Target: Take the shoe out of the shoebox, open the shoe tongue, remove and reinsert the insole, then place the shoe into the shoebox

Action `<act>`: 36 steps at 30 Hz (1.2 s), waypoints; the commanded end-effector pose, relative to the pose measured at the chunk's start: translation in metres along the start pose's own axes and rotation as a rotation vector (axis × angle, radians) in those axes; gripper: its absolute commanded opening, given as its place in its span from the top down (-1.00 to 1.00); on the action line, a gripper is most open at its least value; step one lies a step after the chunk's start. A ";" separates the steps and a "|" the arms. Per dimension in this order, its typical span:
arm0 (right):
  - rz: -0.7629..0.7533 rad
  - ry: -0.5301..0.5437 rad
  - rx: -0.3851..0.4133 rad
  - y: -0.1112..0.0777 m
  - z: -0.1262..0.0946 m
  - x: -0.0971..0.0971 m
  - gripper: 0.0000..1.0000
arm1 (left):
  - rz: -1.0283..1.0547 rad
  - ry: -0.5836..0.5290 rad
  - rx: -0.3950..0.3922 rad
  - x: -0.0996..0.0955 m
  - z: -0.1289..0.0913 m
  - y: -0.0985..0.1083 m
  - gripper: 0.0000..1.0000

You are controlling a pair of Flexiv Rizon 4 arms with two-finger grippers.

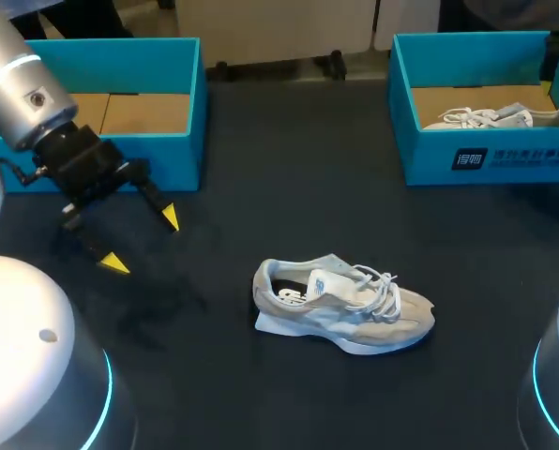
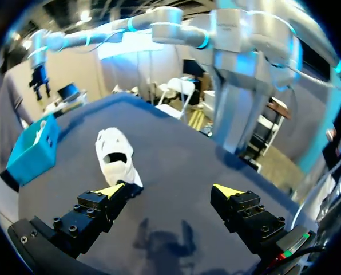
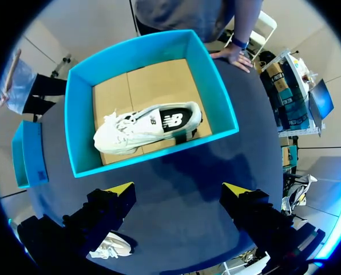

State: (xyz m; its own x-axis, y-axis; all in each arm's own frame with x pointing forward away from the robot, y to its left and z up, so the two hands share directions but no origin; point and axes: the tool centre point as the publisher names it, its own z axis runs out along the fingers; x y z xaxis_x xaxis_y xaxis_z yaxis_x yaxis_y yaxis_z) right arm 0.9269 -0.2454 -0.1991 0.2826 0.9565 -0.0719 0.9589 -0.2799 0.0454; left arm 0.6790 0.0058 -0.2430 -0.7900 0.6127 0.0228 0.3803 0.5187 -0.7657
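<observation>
Altogether two shoes (image 1: 343,305) (image 1: 505,117), two shoeboxes (image 1: 181,159) (image 1: 430,159), two pincers (image 1: 143,241) (image 3: 179,189).

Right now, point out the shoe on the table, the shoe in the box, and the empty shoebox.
shoe on the table (image 1: 345,305), head view, middle of its side panel.
shoe in the box (image 3: 150,126), right wrist view, midfoot of the upper.
empty shoebox (image 1: 172,159), head view, its front wall.

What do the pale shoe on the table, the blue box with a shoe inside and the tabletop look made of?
Pale grey sneaker: looks like matte suede and mesh panels, white woven laces, foam-like sole. Blue open shoebox: probably cardboard, matte blue walls, bare brown floor. Dark table: matte, non-reflective, possibly a cloth or mat.
</observation>
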 end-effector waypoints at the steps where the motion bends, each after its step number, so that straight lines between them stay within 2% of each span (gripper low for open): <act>1: 0.000 0.000 0.000 0.000 0.000 0.000 -1.00 | -0.056 -0.160 -0.041 0.006 0.009 0.006 -1.00; 3: 0.000 0.000 0.000 0.000 0.000 0.000 -1.00 | -0.122 -0.162 0.038 0.011 0.014 0.017 -1.00; 4: 0.000 0.000 0.000 0.000 0.000 0.000 -1.00 | -0.147 -0.214 0.034 0.012 0.017 0.023 -1.00; 7: 0.000 0.000 0.000 0.000 0.000 0.000 -1.00 | -0.227 -0.272 0.109 0.012 0.024 0.040 -1.00; 9: 0.000 0.000 0.000 0.000 0.000 0.000 -1.00 | -0.250 -0.285 0.213 0.011 0.028 0.051 -1.00; 16: 0.000 0.000 0.000 0.000 0.000 0.000 -1.00 | -0.284 -0.408 0.415 0.007 0.044 0.061 -1.00; 27: 0.000 0.000 0.000 0.000 0.000 0.000 -1.00 | -0.313 -0.393 0.417 0.004 0.044 0.063 -1.00; 32: 0.000 0.000 0.000 0.000 0.000 0.000 -1.00 | -0.299 -0.385 0.482 -0.013 0.060 0.081 -1.00; 36: 0.000 0.000 0.000 0.000 0.000 0.000 -1.00 | -0.296 -0.404 0.483 -0.023 0.064 0.086 -1.00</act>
State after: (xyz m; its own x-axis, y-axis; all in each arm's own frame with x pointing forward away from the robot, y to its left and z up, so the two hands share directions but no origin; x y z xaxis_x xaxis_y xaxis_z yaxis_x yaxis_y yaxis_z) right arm 0.9268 -0.2454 -0.1991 0.2826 0.9566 -0.0718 0.9590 -0.2799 0.0455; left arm 0.6881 0.0032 -0.3401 -0.9840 0.1479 0.0993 -0.0568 0.2684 -0.9616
